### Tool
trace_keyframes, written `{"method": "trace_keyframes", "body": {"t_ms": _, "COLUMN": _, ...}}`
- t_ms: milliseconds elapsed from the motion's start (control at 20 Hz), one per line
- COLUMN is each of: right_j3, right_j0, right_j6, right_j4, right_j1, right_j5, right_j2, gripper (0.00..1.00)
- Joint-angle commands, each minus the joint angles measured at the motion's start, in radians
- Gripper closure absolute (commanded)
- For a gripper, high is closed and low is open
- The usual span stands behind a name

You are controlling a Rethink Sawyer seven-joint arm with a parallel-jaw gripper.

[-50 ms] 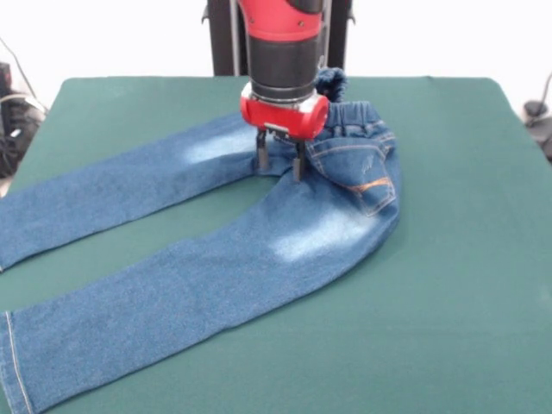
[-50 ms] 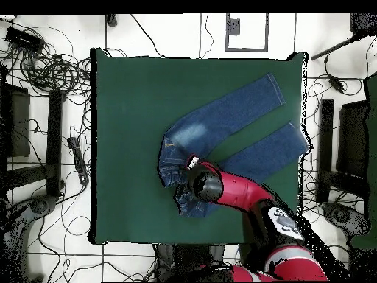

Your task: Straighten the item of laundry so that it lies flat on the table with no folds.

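Jeans (image 1: 259, 250) sprawl on the green tabletop (image 1: 466, 259); front view alone shows the claw (image 1: 279, 160) fully open at the crotch, overhead hides it.

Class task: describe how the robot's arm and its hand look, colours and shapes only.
The arm is a thick round tube, glossy red with a black band. Its wrist ends in a red rounded collar. Below sits the hand: two short, dark, slim metal fingers. Overhead, a white marked patch shows on the arm.
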Motion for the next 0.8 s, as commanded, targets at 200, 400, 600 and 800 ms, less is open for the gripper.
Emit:
{"method": "trace_keyframes", "body": {"t_ms": 200, "right_j3": 0.102, "right_j0": 0.0, "right_j6": 0.132, "right_j4": -0.055, "right_j1": 0.102, "right_j5": -0.124, "right_j2": 0.078, "gripper": 0.0}}
{"method": "trace_keyframes", "body": {"t_ms": 400, "right_j3": 0.132, "right_j0": -0.001, "right_j6": 0.138, "right_j4": -0.068, "right_j1": 0.1, "right_j5": -0.154, "right_j2": 0.064, "gripper": 0.0}}
{"method": "trace_keyframes", "body": {"t_ms": 600, "right_j3": 0.212, "right_j0": 0.044, "right_j6": 0.159, "right_j4": -0.065, "right_j1": 0.028, "right_j5": -0.167, "right_j2": 0.007, "gripper": 0.0}}
{"method": "trace_keyframes", "body": {"t_ms": 800, "right_j3": 0.297, "right_j0": 0.05, "right_j6": 0.147, "right_j4": -0.082, "right_j1": -0.057, "right_j5": -0.161, "right_j2": 0.004, "gripper": 0.0}}
